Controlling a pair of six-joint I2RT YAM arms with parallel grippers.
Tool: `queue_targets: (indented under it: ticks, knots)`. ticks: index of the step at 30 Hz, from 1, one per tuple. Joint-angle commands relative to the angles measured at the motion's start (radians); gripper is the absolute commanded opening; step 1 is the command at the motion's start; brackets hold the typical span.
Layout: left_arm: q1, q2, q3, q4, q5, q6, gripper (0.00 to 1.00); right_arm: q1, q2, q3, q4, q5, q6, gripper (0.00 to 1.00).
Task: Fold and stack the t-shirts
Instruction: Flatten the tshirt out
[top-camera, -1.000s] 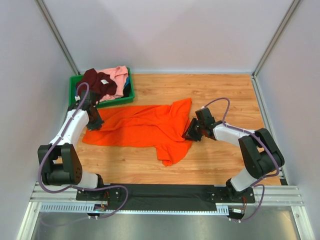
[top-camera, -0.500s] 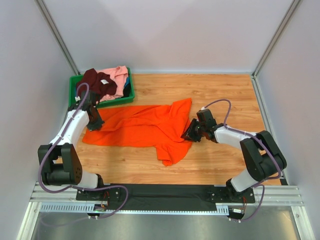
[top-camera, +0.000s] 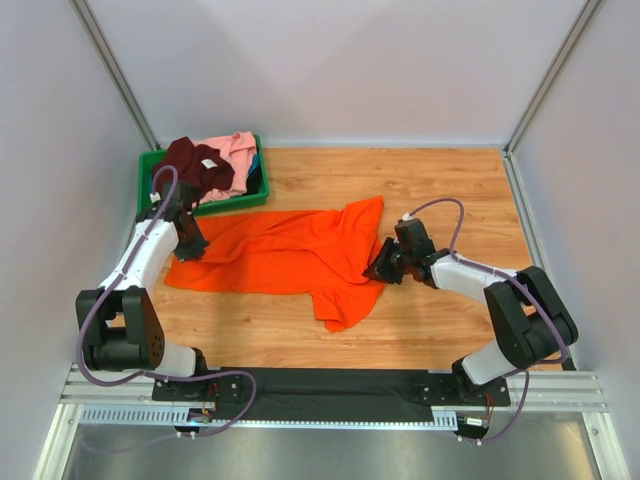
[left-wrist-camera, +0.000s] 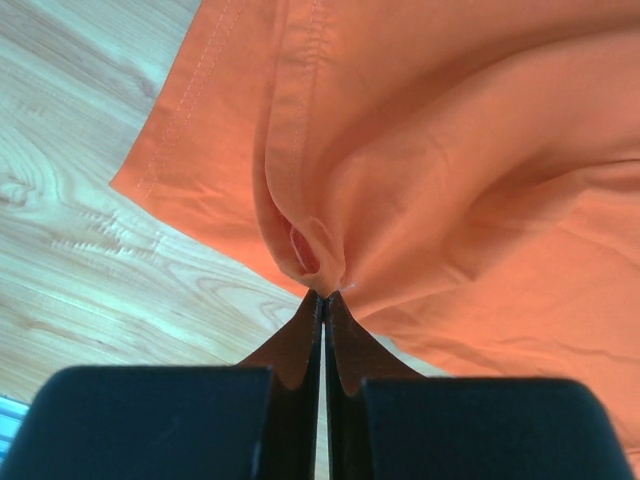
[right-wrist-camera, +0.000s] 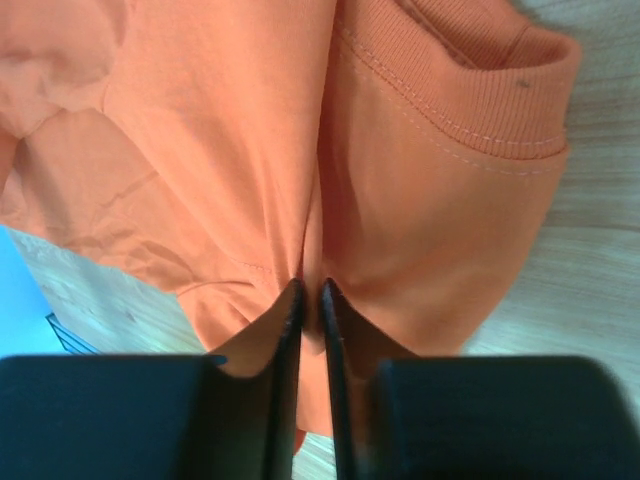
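Wooden desk (top-camera: 430, 190) under pale walls carries the orange t-shirt (top-camera: 290, 255), spread crumpled across its middle, while the maroon t-shirt (top-camera: 190, 160) and pink t-shirt (top-camera: 235, 148) wait heaped in the green bin (top-camera: 252, 188) at the far left corner. Within the last second the right end effector (right-wrist-camera: 310, 290) has pinched shut on cloth just below the collar, joining the left end effector (left-wrist-camera: 322, 295), clamped on a fold near the hem. With 2 grips set, I'd say the shirt can now be stretched flat for folding; nothing is stacked yet.
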Motion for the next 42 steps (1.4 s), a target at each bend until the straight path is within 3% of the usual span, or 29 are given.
queue_targets:
  ticks: [1,5,15,22,24,30,34,39,42]
  knots:
    - [0.006,-0.016,-0.005,0.017,0.008,-0.016,0.00,0.005,-0.031,-0.016,0.033,-0.009,-0.028,0.18]
    - [0.004,-0.013,-0.003,0.016,0.008,-0.014,0.00,0.003,-0.038,-0.026,0.032,-0.013,-0.037,0.27]
    - [0.004,-0.013,-0.002,0.019,0.013,-0.014,0.00,0.003,-0.021,-0.029,0.039,-0.023,-0.071,0.25]
    - [0.004,-0.018,0.012,0.016,0.023,-0.012,0.00,-0.007,-0.036,-0.012,0.049,-0.045,-0.101,0.00]
    - [0.006,-0.039,0.039,0.003,0.023,-0.017,0.00,-0.046,-0.133,0.010,0.015,-0.048,-0.100,0.00]
    - [-0.029,-0.183,0.251,-0.031,0.122,-0.115,0.00,-0.179,-0.414,0.298,-0.336,0.173,-0.193,0.00]
    - [-0.184,-0.259,0.423,-0.021,0.108,-0.172,0.00,-0.262,-0.532,0.560,-0.508,0.291,-0.259,0.00]
    - [-0.358,-0.297,0.651,-0.017,0.047,-0.235,0.00,-0.285,-0.554,0.979,-0.646,0.436,-0.325,0.00]
    - [-0.447,-0.334,0.690,0.018,0.043,-0.252,0.00,-0.285,-0.590,1.146,-0.715,0.544,-0.350,0.00]
